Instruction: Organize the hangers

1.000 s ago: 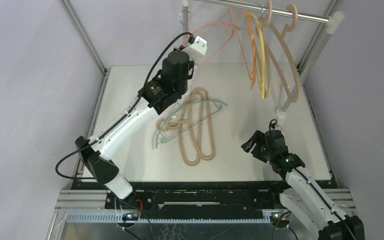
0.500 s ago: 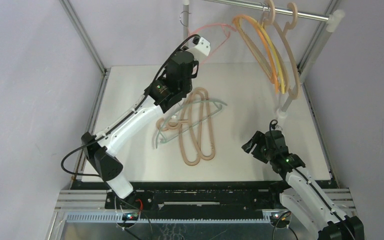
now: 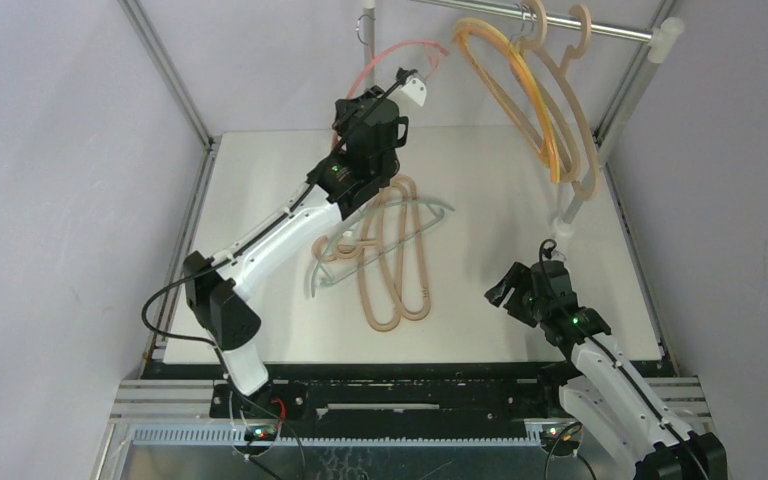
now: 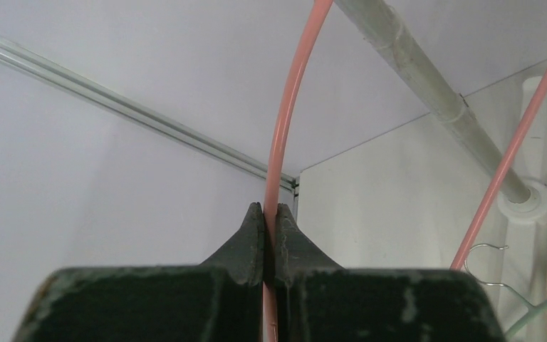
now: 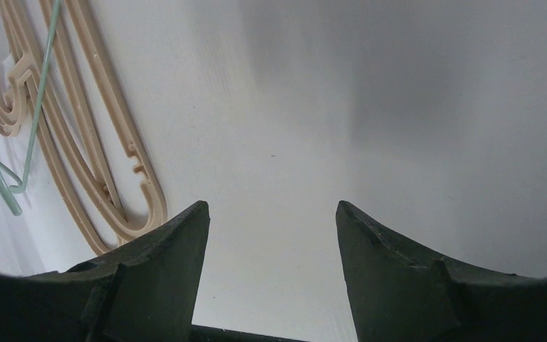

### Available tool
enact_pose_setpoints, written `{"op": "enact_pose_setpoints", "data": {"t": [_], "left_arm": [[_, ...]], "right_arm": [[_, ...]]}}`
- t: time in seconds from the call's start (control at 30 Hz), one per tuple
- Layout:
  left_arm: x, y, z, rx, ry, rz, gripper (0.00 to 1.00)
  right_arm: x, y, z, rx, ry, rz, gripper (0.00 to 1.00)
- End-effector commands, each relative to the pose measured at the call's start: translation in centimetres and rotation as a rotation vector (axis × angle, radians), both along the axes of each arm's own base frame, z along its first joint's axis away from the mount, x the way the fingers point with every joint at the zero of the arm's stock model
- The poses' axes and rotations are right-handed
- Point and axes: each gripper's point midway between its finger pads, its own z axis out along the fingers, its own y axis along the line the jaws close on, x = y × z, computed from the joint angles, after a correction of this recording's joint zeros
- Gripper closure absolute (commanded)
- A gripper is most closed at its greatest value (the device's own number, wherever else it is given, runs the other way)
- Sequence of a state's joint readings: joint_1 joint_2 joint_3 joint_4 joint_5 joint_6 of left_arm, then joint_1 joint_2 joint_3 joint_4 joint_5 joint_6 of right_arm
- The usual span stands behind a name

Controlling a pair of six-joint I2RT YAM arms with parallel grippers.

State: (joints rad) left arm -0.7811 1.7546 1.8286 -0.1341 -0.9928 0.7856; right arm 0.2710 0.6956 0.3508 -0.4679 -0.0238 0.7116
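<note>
White links [image 3: 280, 235], black joints [image 3: 222, 315]

Your white surface [image 3: 520, 260] carries a pile of beige hangers [image 3: 386, 322] lying flat near its middle, overlapping one another. A pale-green hanger [image 3: 438, 204] lies across their upper half, touching them. Well to the right of the beige hangers stands a white post foot [image 3: 564, 226].

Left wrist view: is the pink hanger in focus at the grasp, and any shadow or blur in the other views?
Left wrist: pink hanger sharp, left hand dark and slightly soft. Right wrist: soft grey shade falls across the table, open right hand near-black. Top external: even light, sharp.
</note>
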Motion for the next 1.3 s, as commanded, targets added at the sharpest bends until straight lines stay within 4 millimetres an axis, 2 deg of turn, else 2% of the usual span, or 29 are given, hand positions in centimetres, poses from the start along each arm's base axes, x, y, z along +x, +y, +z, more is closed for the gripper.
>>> {"op": "enact_pose_setpoints", "data": {"t": [0.0, 0.2, 0.33, 0.5, 0.67, 0.9, 1.13, 1.27], "left_arm": [[-0.2, 1.1, 4.2, -0.067, -0.113, 0.064, 1.0], [0.3, 1.0, 3.9, -0.011, -0.104, 0.092, 1.0], [0.2, 1.0, 4.7, -0.004, -0.139, 0.112, 1.0], [-0.8, 0.9, 7.0, 0.036, -0.223, 0.144, 1.0], [-1.8, 0.5, 7.9, -0.011, -0.255, 0.108, 1.0], [-3.2, 0.2, 8.5, -0.049, -0.294, 0.066, 1.0], [-4.1, -0.7, 7.7, -0.032, -0.301, 0.065, 1.0], [-4.6, -1.1, 8.3, -0.04, -0.326, 0.049, 1.0]], "right_arm": [[1.5, -0.1, 1.8, -0.002, -0.065, -0.003, 0.26], [1.4, -0.4, 1.6, -0.015, -0.059, -0.009, 0.26], [1.4, -0.5, 1.3, -0.007, -0.055, -0.012, 0.26], [1.5, -0.6, 1.0, -0.012, -0.048, -0.014, 0.26], [1.5, -0.7, 0.9, -0.006, -0.047, -0.017, 0.26], [1.7, -0.8, 0.7, -0.001, -0.046, -0.017, 0.26], [1.8, -0.7, 0.6, 0.009, -0.044, -0.017, 0.26], [1.9, -0.8, 0.5, 0.008, -0.043, -0.013, 0.26]]}}
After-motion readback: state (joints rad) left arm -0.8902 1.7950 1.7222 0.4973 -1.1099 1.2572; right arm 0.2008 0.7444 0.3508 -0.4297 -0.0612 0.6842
